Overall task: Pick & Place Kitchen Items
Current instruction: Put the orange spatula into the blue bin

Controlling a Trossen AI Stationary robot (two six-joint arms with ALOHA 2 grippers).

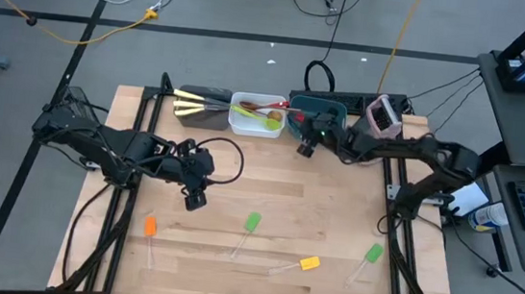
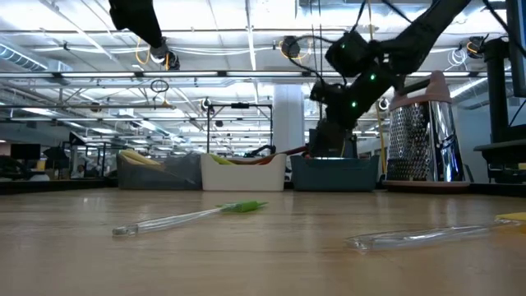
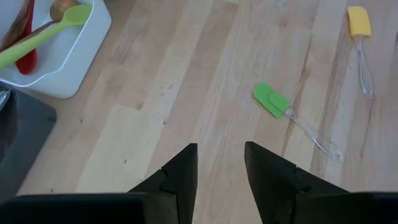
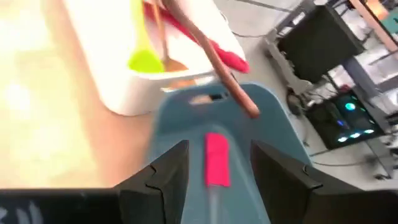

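Note:
My right gripper is open at the near rim of the teal tub, slanting down toward it. In the right wrist view a red-headed spatula lies inside that tub, beyond the gap between my fingers, which stand apart from it. My left gripper hangs open over the bare table at the left, nothing between its fingers. Flat on the wood lie an orange spatula, a green one, a yellow one and another green one.
Along the far edge stand a dark tub with cream-handled knives, a white tub holding green, red and wooden spoons, and a pink-and-grey appliance to the right of the teal tub. Open wood lies between the arms.

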